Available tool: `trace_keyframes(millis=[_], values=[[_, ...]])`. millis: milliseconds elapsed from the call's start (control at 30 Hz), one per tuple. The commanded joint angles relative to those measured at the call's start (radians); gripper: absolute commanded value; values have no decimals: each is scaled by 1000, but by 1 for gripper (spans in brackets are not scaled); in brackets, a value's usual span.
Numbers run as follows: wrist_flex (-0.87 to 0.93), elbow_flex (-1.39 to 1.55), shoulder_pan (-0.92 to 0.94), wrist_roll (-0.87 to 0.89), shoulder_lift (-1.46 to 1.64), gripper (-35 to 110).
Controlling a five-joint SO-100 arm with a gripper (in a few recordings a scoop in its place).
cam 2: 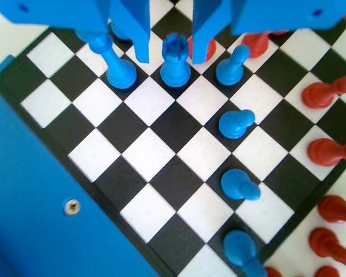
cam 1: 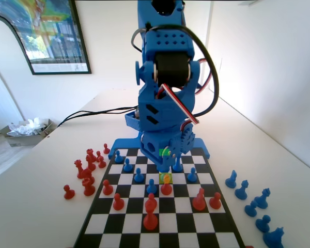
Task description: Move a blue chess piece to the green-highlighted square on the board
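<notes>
Blue chess piece (cam 2: 236, 124) not picked yet, sits on the board (cam 2: 132, 156) in the pawn row. My gripper (cam 2: 170, 43) hangs low, jaws apart, straddling a taller blue piece (cam 2: 175, 62). Green-highlighted square (cam 1: 164, 152) unfilled, partly behind my gripper. Grasp, carry, place all left.

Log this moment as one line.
gripper: slightly open, low | jaws: either side of blue chess piece, not touching | green-highlighted square: partly hidden by gripper | phase: pre-grasp
</notes>
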Motion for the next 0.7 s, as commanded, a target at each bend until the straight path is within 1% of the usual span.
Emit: trace_keyframes(millis=[0,667], values=[[-6,-2,-14,-17,21,11],[-81,32,-9,-31,5,8]])
